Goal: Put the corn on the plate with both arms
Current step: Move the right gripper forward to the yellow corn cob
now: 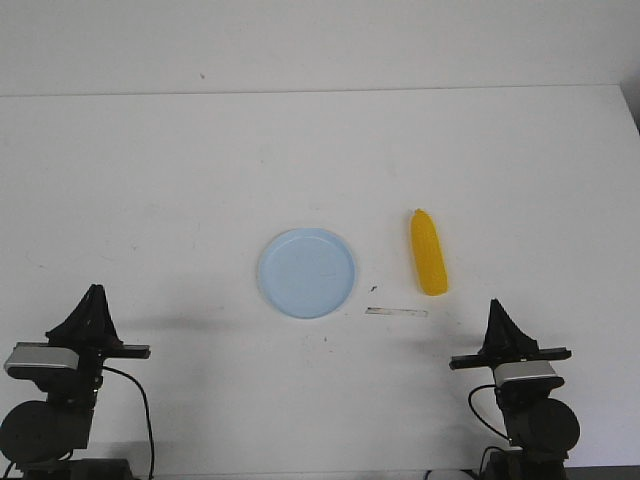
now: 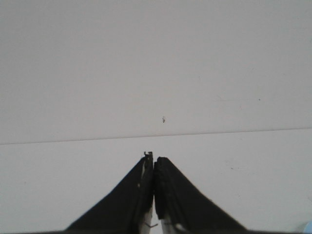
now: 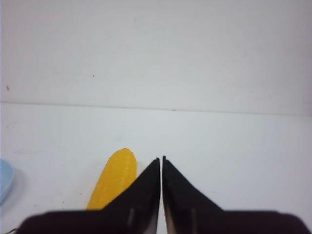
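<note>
Pincers: left gripper (image 2: 154,163) and right gripper (image 3: 161,163) both closed, empty, parked. Corn (image 1: 428,253) on table beside plate (image 1: 307,273), untouched. Whole task remains.

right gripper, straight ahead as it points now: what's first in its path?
Looks free. The right gripper aims over bare table; the corn lies just to its left, probably missed, though depth is unclear.
</note>
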You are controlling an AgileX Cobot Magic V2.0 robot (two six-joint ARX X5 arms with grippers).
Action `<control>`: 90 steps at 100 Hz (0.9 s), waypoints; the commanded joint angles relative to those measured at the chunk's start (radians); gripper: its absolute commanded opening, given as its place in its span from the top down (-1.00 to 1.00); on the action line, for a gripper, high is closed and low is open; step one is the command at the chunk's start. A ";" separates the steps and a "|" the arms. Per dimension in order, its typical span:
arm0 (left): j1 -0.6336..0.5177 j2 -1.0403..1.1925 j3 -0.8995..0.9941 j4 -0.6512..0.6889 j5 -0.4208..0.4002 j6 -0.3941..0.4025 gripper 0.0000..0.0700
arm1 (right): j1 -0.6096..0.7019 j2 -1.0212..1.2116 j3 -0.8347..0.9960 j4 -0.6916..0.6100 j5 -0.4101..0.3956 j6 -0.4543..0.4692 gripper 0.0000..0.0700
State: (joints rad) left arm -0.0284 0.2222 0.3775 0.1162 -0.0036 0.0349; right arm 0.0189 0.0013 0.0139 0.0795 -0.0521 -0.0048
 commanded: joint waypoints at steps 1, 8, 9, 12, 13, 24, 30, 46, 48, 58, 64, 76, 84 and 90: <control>0.001 -0.002 0.008 0.011 -0.001 0.005 1.00 | 0.001 0.000 -0.001 0.013 0.000 -0.011 0.98; 0.001 -0.002 0.008 0.011 -0.001 0.005 1.00 | 0.001 0.000 -0.001 0.033 0.000 -0.011 0.98; 0.001 -0.002 0.008 0.011 -0.001 0.005 1.00 | 0.001 0.000 -0.001 0.035 0.000 -0.011 0.98; 0.001 -0.002 0.008 0.011 -0.001 0.005 1.00 | 0.001 0.000 -0.001 0.042 -0.001 -0.012 0.98; 0.001 -0.002 0.008 0.011 -0.001 0.005 1.00 | 0.001 0.000 -0.001 0.043 -0.001 -0.012 0.98; 0.001 -0.002 0.008 0.011 -0.001 0.005 1.00 | 0.001 0.000 -0.001 0.077 0.013 -0.020 0.98; 0.001 -0.002 0.008 0.011 -0.001 0.005 1.00 | 0.000 0.000 -0.001 0.090 0.031 -0.018 0.98; 0.001 -0.002 0.008 0.011 -0.001 0.005 1.00 | 0.003 0.006 0.072 0.035 0.027 -0.023 0.98; 0.001 -0.002 0.008 0.011 -0.001 0.005 1.00 | 0.003 0.012 0.088 0.021 0.027 -0.024 0.98; 0.001 -0.002 0.008 0.012 -0.001 0.005 1.00 | 0.003 0.054 0.184 -0.083 0.037 -0.048 0.98; 0.001 -0.002 0.008 0.012 -0.001 0.005 1.00 | 0.003 0.096 0.248 -0.159 0.035 -0.075 0.98; 0.001 -0.002 0.008 0.011 -0.001 0.005 1.00 | 0.003 0.203 0.366 -0.272 0.025 -0.109 0.98; 0.001 -0.002 0.008 0.011 -0.001 0.005 1.00 | 0.006 0.281 0.425 -0.298 0.021 -0.109 0.98; 0.001 -0.001 0.008 0.011 -0.001 0.005 1.00 | 0.014 0.343 0.463 -0.305 0.023 -0.109 0.98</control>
State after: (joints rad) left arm -0.0284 0.2222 0.3775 0.1158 -0.0032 0.0349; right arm 0.0257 0.2943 0.4377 -0.2287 -0.0277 -0.1005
